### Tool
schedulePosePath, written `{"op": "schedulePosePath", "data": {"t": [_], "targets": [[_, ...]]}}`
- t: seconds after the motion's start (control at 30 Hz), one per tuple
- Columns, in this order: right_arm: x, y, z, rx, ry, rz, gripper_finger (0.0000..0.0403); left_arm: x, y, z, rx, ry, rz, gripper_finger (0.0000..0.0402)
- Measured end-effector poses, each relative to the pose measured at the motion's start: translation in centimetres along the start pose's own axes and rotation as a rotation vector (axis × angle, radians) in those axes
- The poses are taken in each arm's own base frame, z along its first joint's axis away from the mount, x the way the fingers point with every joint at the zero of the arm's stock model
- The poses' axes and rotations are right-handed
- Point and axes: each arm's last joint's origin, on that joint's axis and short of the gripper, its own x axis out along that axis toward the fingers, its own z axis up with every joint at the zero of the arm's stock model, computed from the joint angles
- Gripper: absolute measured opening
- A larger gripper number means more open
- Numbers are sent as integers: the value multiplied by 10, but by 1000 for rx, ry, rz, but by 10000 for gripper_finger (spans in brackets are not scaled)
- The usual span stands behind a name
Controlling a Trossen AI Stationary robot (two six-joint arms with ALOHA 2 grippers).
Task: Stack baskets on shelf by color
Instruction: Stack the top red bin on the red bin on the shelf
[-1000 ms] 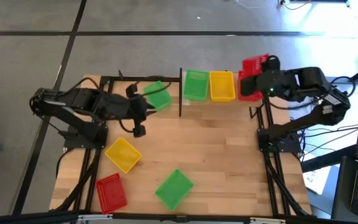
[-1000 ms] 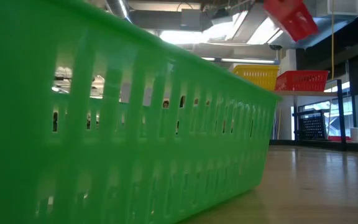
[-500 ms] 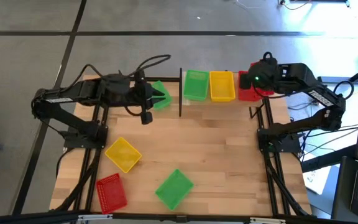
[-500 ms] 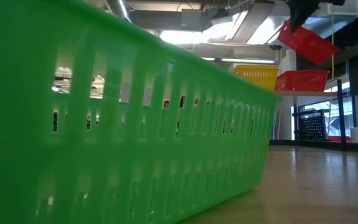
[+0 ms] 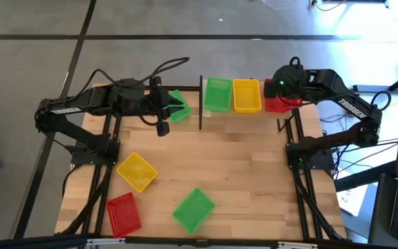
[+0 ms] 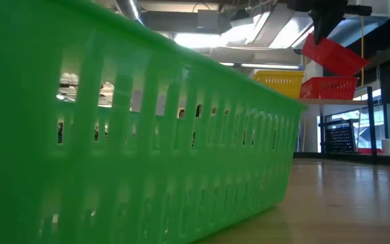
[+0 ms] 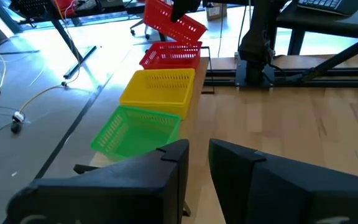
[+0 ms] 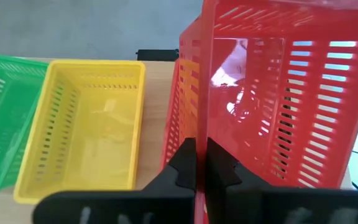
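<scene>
Seen from above, the right gripper [image 5: 287, 88] is held over the far right end of the shelf [image 5: 244, 111], closed on the wall of a red basket [image 5: 280, 102] that hangs above another red basket resting there. Beside these, a yellow basket [image 5: 247, 95] and a green basket [image 5: 218, 93] are lined up on the shelf, with the dark upright post [image 5: 200, 104] at its left end. The left gripper [image 5: 166, 111] is raised near that post, and a second green basket [image 5: 178, 107] is seen at its fingers. On the table [image 5: 240, 173], three more baskets are spread at the near left: a yellow one [image 5: 137, 171], a red one [image 5: 124, 213] and a green one [image 5: 194, 209].

From table height, most of the view is filled by the wall of that near green basket [image 6: 114, 135]. Beyond it, the yellow basket [image 6: 279, 83] and the resting red basket [image 6: 328, 87] are seen on the shelf, and the held red basket [image 6: 334, 54] is tilted above them.

In the left wrist view, the left gripper [image 7: 199, 155] is seen with its fingers slightly parted; whether the green basket is gripped cannot be told. The shelf row and the tilted red basket [image 7: 174, 25] are shown ahead.

In the right wrist view, the right gripper [image 8: 196, 163] is pinched shut on the held red basket's wall [image 8: 272, 93], over the lower red basket [image 8: 182, 118].
</scene>
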Motion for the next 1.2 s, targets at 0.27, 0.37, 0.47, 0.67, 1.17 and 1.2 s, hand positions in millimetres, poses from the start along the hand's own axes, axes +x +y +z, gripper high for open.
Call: {"op": "schedulePosePath", "data": {"t": [0.27,0.37,0.47,0.67,1.17,1.2], "targets": [[3,3,0,-5,28,5,0,0,0,0,0,1,0,55],[6,5,0,-2,57,7,1,0,0,0,0,1,0,55],[8,5,2,8,63,-1,11,0,0,0,1,1,0,55],[11,5,4,28,71,-2,48,0,0,0,1,2,0,55],[4,9,12,-43,-39,36,73,0,0,0,1,4,-1,55],[2,13,13,-60,-50,71,68,0,0,0,1,4,-1,55]]}}
